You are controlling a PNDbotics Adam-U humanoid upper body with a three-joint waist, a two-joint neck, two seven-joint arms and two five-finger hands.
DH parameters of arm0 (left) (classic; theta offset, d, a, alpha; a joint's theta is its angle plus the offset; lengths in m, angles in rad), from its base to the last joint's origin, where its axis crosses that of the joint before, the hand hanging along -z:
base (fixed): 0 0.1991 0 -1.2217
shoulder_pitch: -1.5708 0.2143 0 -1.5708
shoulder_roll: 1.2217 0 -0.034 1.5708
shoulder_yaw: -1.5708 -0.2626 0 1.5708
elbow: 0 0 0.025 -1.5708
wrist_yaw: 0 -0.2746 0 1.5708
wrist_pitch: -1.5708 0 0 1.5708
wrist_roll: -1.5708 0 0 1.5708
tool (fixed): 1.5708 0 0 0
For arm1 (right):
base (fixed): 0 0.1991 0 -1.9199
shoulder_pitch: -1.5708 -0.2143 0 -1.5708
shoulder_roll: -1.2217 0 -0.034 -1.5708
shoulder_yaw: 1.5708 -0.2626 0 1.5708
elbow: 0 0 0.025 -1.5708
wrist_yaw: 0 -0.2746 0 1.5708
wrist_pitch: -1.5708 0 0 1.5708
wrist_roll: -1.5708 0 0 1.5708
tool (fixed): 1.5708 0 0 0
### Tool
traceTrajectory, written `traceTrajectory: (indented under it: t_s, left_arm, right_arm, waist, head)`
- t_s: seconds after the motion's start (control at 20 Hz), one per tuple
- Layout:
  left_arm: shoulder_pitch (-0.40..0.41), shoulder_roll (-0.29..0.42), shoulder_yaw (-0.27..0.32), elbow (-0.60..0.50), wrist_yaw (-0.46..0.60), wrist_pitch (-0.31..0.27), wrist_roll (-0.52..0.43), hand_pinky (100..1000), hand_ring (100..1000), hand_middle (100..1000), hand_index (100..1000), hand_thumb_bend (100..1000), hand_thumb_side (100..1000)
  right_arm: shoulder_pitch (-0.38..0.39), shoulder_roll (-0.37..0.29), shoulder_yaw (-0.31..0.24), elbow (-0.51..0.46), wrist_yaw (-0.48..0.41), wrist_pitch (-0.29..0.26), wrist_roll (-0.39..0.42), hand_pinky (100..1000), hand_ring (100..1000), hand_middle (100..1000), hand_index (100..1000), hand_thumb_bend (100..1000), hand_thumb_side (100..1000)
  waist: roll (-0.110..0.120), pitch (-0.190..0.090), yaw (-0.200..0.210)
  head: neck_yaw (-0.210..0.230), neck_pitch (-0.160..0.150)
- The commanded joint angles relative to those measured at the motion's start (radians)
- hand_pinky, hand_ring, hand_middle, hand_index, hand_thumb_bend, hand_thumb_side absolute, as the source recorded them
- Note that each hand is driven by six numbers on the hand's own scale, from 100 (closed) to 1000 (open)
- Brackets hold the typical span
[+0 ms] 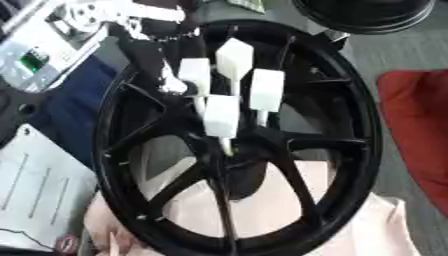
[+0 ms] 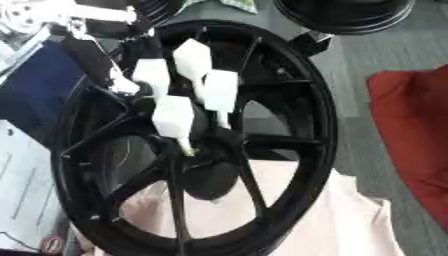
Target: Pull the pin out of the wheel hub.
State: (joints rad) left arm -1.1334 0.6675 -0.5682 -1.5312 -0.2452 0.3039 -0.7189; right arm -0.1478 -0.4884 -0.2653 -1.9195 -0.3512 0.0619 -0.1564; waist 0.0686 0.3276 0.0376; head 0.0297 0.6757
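While the black wheel (image 1: 236, 145) lay flat over a pale pink cloth (image 1: 289, 210), four white pins (image 1: 221, 117) stood in its hub. From the upper left, the left hand (image 1: 149, 55) reached to the nearest pin (image 1: 194, 75); whether its fingers clasped it could not be told.

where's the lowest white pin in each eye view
Left eye view: the lowest white pin stands just above picture centre, its tip at the wheel hub.
Right eye view: the same pin sits left of centre.
Shared landmark: the red cloth at the right edge.
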Motion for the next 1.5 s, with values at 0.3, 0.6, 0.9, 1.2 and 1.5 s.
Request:
traceTrajectory:
  t_s: [0.3, 0.6, 0.9, 1.2, 1.5]
  left_arm:
    - [-0.024, 0.089, 0.065, -0.107, 0.009, -0.043, -0.056, 600, 457, 179, 344, 161, 100]
    - [-0.01, 0.17, 0.156, -0.185, 0.051, -0.039, -0.09, 597, 434, 129, 302, 223, 100]
    - [0.086, 0.313, 0.325, -0.179, 0.114, -0.036, -0.027, 601, 447, 136, 317, 226, 100]
    - [0.403, 0.487, 0.536, -0.115, 0.187, -0.05, 0.14, 596, 452, 152, 346, 226, 100]
    - [0.675, 0.498, 0.689, 0.005, 0.242, -0.058, 0.32, 645, 541, 318, 534, 395, 100]
  right_arm:
    - [0.004, -0.02, -0.017, -0.008, 0.006, -0.002, -0.006, 765, 750, 688, 765, 100, 826]
    - [0.011, -0.024, -0.022, -0.009, 0.006, 0.0, -0.018, 765, 750, 688, 766, 100, 824]
    - [0.029, -0.036, -0.033, -0.017, 0.013, -0.005, -0.031, 765, 749, 688, 765, 100, 812]
    - [0.041, -0.051, -0.047, -0.032, 0.019, -0.014, -0.047, 766, 749, 687, 765, 100, 792]
    - [0.044, -0.051, -0.058, -0.048, 0.019, -0.022, -0.06, 766, 749, 687, 765, 100, 781]
  waist:
    - [-0.001, -0.025, 0.006]
    - [0.001, -0.034, 0.018]
    - [0.004, -0.042, 0.051]
    - [-0.003, -0.042, 0.093]
    - [-0.019, -0.04, 0.099]
  head:
    - [-0.013, 0.001]
    - [-0.029, 0.006]
    - [-0.055, 0.017]
    - [-0.082, 0.023]
    - [-0.1, 0.017]
